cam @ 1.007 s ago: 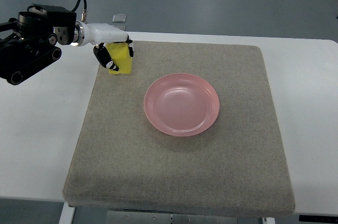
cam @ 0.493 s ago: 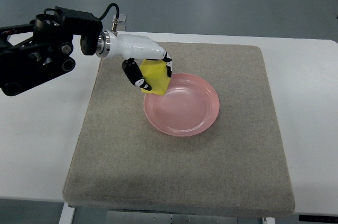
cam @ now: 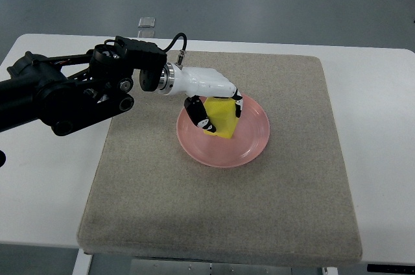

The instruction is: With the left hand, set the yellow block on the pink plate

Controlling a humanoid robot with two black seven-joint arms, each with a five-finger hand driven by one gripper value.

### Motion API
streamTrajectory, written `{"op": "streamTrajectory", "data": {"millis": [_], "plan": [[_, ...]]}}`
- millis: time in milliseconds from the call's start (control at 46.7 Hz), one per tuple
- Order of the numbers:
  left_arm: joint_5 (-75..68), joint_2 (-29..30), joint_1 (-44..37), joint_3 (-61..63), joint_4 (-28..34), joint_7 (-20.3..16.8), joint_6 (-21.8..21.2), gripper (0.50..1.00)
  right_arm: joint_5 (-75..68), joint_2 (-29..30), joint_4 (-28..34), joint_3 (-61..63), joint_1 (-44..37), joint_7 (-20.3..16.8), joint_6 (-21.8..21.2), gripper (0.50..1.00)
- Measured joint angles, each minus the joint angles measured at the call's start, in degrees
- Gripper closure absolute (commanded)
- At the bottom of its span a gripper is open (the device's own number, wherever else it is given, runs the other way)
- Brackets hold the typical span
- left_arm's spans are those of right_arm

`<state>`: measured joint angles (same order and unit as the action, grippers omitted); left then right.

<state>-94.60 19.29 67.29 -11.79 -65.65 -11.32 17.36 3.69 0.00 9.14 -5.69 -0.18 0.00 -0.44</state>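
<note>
Top view, single camera. Left hand [cam: 217, 106] reaches in over the pink plate [cam: 253, 148], fingers closed around the yellow block [cam: 222, 118]. One dark finger [cam: 198, 114] lies against the block's near-left face, and another shows at its far-right edge. The block hangs directly beneath the palm, tilted, its lower corner over the plate's bowl. I cannot tell whether that corner touches the plate or sits just above it. The plate extends to the right of and beyond the hand; the block is near its middle, inside the rim.

Plate rests on the grey mat [cam: 285, 223], which covers most of the white bench [cam: 382, 158]. Right arm is not visible.

Step in hand (judgement): transport looks about finished and placement is under way, with release not yet made.

Next move (judgement): lower the block until a flat face bears on the plate floor, levelling the tilt if possible, then spread the fingers and lift the hand straight up. Risk: released while tilted, the block may tip or slide on the smooth, sloping plate surface, and a finger dragging on withdrawal could nudge the plate across the mat.
</note>
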Motion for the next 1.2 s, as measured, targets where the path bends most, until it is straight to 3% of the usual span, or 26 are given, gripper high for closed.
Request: {"op": "streamTrajectory", "data": {"millis": [43, 129, 214, 514, 879, 1200], "plan": [[-0.8, -0.5, -0.8, 0.0, 0.6, 0.0, -1.5, 0.768, 0.0, 0.0, 0.0, 0.0, 0.0, 0.0, 0.0, 0.576], [-2.2, -0.9, -2.1, 0.1, 0.8, 0.0, -5.0, 0.707, 0.0, 0.0, 0.0, 0.0, 0.0, 0.0, 0.0, 0.576], [-2.6, -1.1, -2.2, 0.1, 0.8, 0.0, -5.9, 0.508, 0.0, 0.0, 0.0, 0.0, 0.0, 0.0, 0.0, 0.576], [6.1, 0.7, -1.3, -0.1, -0.5, -0.4, -4.4, 0.5, 0.0, 0.0, 0.0, 0.0, 0.0, 0.0, 0.0, 0.576], [62.7, 10.0, 3.2, -0.8, 1.8, -0.3, -0.6, 0.5, 0.0, 0.0, 0.0, 0.0, 0.0, 0.0, 0.0, 0.576], [100.9, 13.6, -3.6, -1.2, 3.8, -0.1, -0.4, 0.5, 0.0, 0.0, 0.0, 0.0, 0.0, 0.0, 0.0, 0.576]]}}
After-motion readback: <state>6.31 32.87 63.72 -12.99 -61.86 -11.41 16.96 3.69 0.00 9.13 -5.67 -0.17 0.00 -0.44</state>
